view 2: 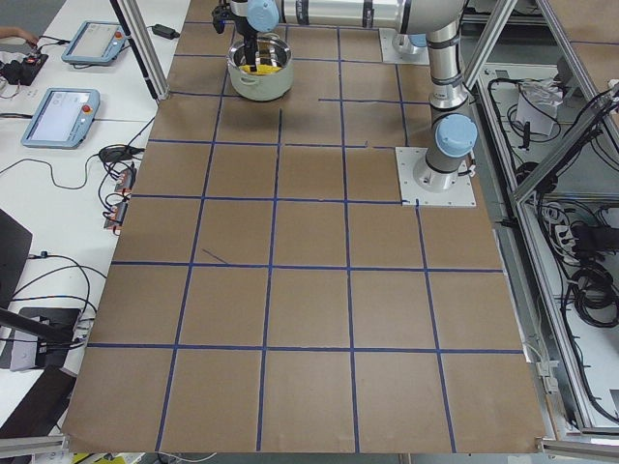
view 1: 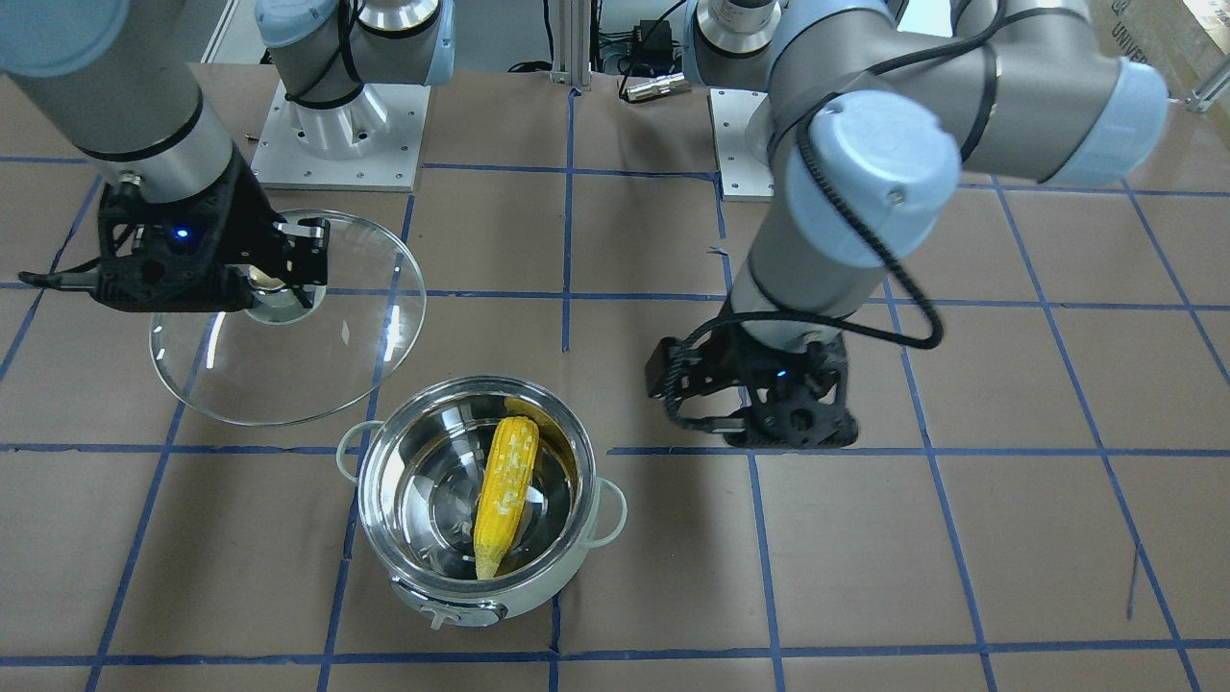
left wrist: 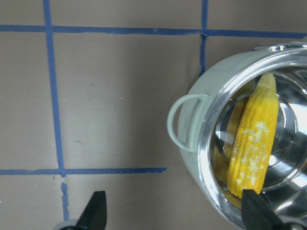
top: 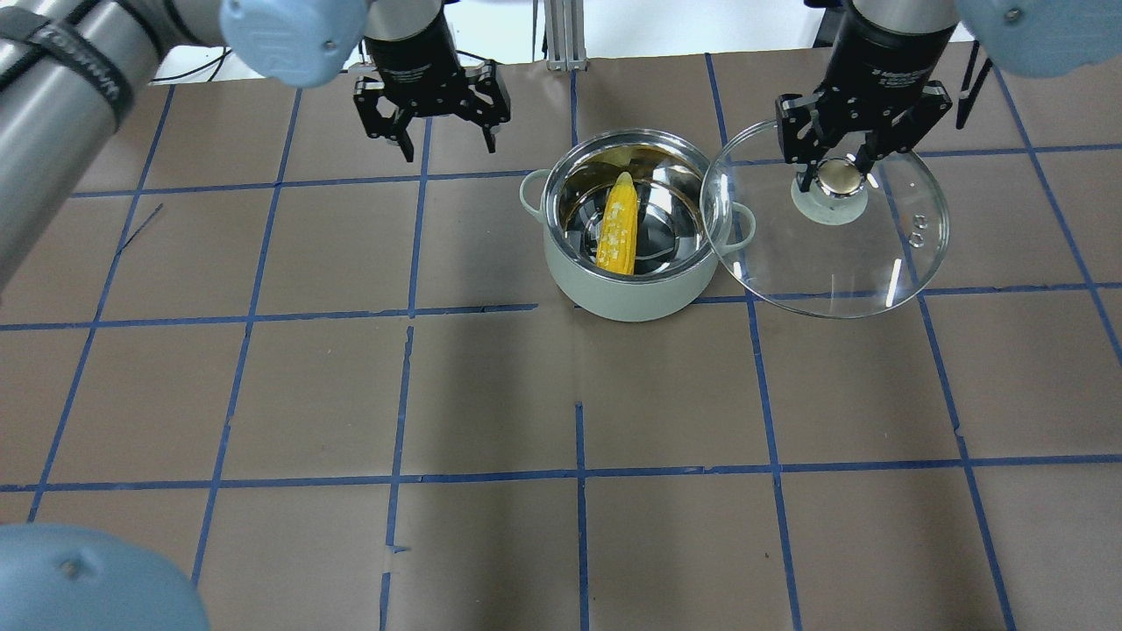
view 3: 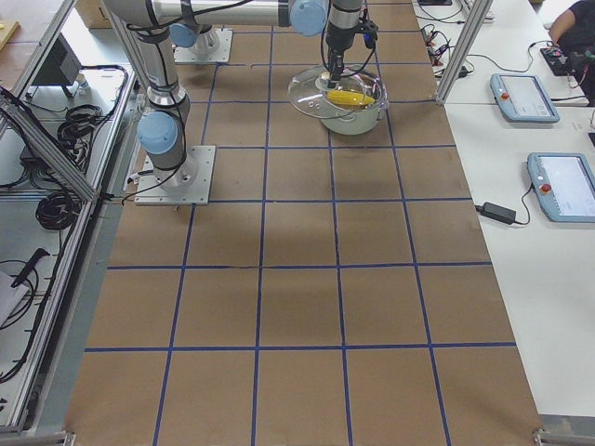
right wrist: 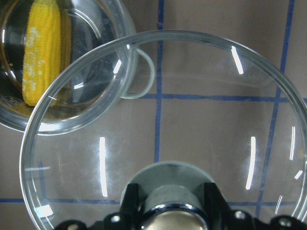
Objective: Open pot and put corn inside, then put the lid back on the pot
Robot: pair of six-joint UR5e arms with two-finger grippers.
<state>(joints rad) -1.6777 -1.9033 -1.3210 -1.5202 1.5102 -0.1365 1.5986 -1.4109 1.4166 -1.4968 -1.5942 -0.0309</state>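
Far from the pot [view 1: 478,500], beyond the robot's left arm [view 1: 961,115], a cardboard box [view 1: 1153,29] carries dark letters beginning "UNIVE"; the rest is hidden. In the overhead view, a black strap [top: 66,53] left of the pot and a black wrist collar [top: 894,74] right of it bear pale print too blurred to read.

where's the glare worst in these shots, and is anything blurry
Right wrist view: white glare streaks across the lid. Left wrist view: the pot's steel wall mirrors the corn, with a blown-out white patch at the right edge. Overhead view: broad, soft shadows on the table. Side views: sharp, but pot and lid are tiny.
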